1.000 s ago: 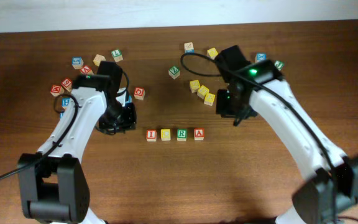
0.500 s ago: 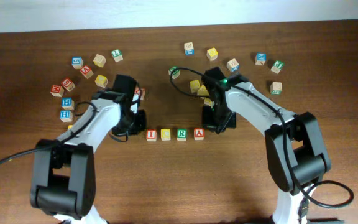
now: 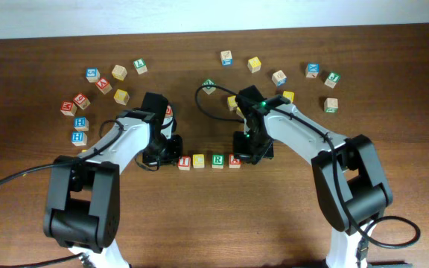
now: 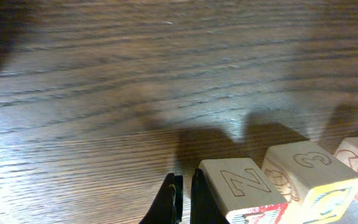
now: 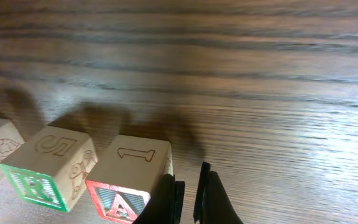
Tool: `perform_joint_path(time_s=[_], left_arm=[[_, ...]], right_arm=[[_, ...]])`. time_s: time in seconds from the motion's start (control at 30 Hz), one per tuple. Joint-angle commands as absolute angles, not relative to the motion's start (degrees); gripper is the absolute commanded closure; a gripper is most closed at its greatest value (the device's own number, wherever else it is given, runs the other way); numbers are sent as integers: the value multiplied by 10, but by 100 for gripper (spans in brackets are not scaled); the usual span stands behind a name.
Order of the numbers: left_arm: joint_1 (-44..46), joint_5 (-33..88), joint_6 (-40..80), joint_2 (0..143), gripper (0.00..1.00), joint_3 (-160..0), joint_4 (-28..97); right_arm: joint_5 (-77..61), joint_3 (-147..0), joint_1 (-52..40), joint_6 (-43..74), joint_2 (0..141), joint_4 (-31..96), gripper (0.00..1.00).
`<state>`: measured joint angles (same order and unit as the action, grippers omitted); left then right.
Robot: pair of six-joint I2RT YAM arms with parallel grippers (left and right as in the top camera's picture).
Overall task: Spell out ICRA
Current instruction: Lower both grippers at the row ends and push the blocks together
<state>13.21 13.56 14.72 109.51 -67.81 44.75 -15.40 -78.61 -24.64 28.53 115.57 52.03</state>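
Note:
Four wooden cubes stand in a row on the table: the red I [image 3: 183, 161], yellow C [image 3: 198, 161], green R [image 3: 217, 161] and red A [image 3: 234, 160]. My left gripper [image 3: 172, 155] is shut and empty, low on the table against the left side of the I cube [image 4: 241, 186]. The C cube [image 4: 309, 174] follows behind it. My right gripper [image 3: 246, 154] is shut and empty. It rests against the right side of the A cube [image 5: 132, 177], with the R cube [image 5: 48, 165] beyond.
Loose cubes lie along the back: two blue H cubes [image 3: 80, 122] and several others at the left, a yellow cube [image 3: 121, 97], and more at the back right [image 3: 254, 64]. A cube [image 3: 168, 111] is partly hidden by my left arm.
Both arms have swung inward and down to the two ends of the row. The end cubes have shifted slightly toward the middle, so the row is tighter.

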Motion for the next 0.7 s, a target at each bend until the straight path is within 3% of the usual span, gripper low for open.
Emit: perform_joint_path(time_s=[0.0, 0.67], left_arm=[[144, 148, 145, 1105, 100, -674, 449], [180, 142, 154, 1105, 100, -674, 442]], right_arm=[[-161, -782, -259, 290, 1158, 511, 96], [-203, -782, -271, 305, 1158, 475, 96]])
